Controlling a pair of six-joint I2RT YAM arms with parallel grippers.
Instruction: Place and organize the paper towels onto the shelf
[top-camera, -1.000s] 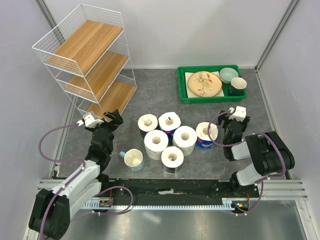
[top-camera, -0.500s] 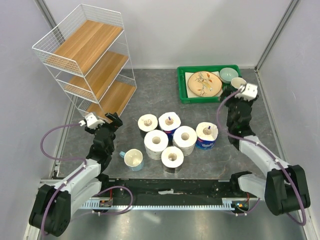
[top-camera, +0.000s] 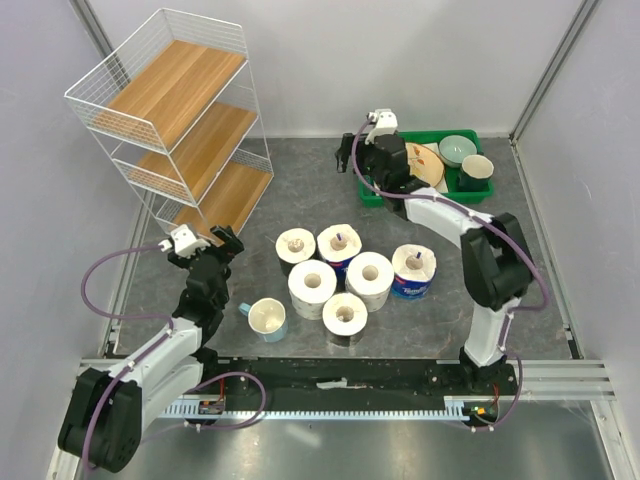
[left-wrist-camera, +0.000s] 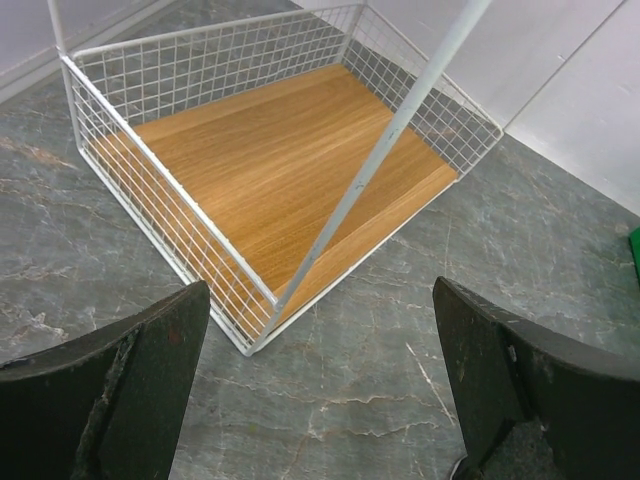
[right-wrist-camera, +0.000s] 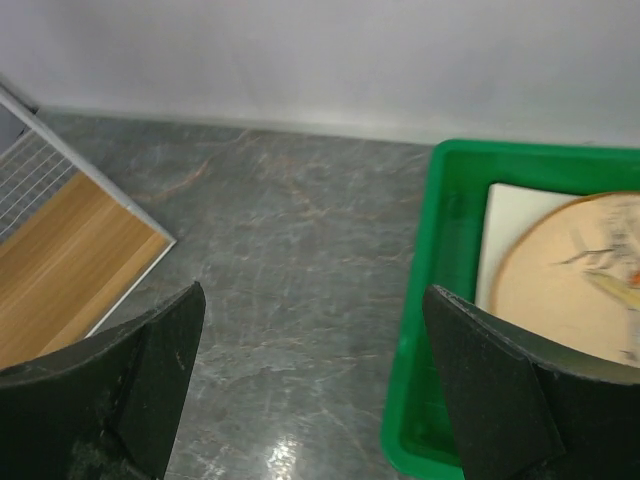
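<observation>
Left jaws released, empty, facing the shelf's (left-wrist-camera: 270, 170) bottom tier; right jaws released, empty, over green tray (right-wrist-camera: 415, 330) edge; six paper towels (top-camera: 356, 282) clustered upright on tabletop (top-camera: 300, 190).

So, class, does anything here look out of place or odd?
A cup stands beside the rolls, apart from the other dishes in the green tray. The right gripper, open, hangs at that tray, far from the rolls.

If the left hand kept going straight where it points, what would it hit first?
The left hand would likely meet the near corner of the white wire-mesh shelf with wooden boards, at its bottom tier; depth unclear.
</observation>
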